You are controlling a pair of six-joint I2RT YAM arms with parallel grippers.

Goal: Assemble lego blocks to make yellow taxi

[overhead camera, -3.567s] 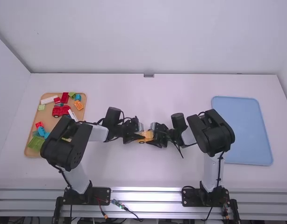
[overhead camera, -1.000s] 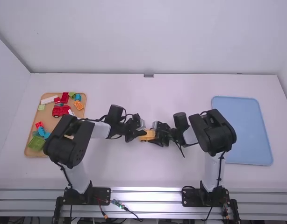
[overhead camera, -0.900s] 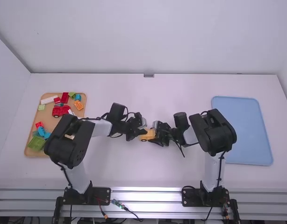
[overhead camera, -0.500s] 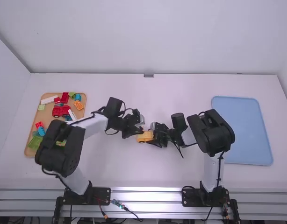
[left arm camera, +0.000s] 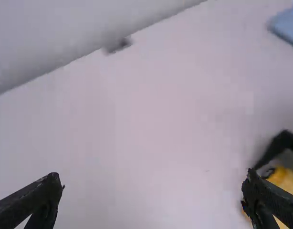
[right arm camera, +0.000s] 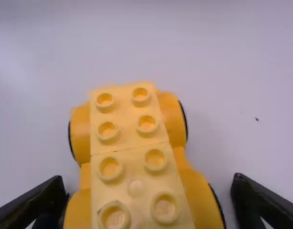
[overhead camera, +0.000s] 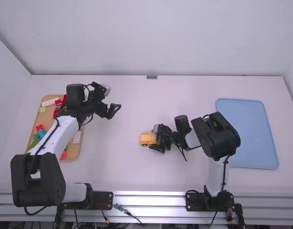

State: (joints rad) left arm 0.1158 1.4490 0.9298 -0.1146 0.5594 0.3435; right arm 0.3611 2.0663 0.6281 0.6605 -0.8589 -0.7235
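A yellow brick car [overhead camera: 147, 139] rests on the table near the middle. In the right wrist view the car [right arm camera: 130, 157] has wheels at its sides and two studded yellow bricks in a row on top. My right gripper [overhead camera: 155, 139] is at its right end; in its own wrist view the right gripper [right arm camera: 147, 186] stands open, fingers on either side of the car, with a gap on one side. Up and left of the car is my left gripper [overhead camera: 116, 110], over bare table beside the brick tray. The left wrist view has the left gripper [left arm camera: 153, 177] open and holding nothing.
A wooden tray [overhead camera: 75, 156] with red, green, blue and white bricks lies at the left, partly under the left arm. At the right lies a blue tray [overhead camera: 246, 133]. The back wall [overhead camera: 151, 38] rises behind the table.
My left gripper has left the car and swung up and left, towards the brick tray. The car's left side is now uncovered. My right gripper has barely shifted.
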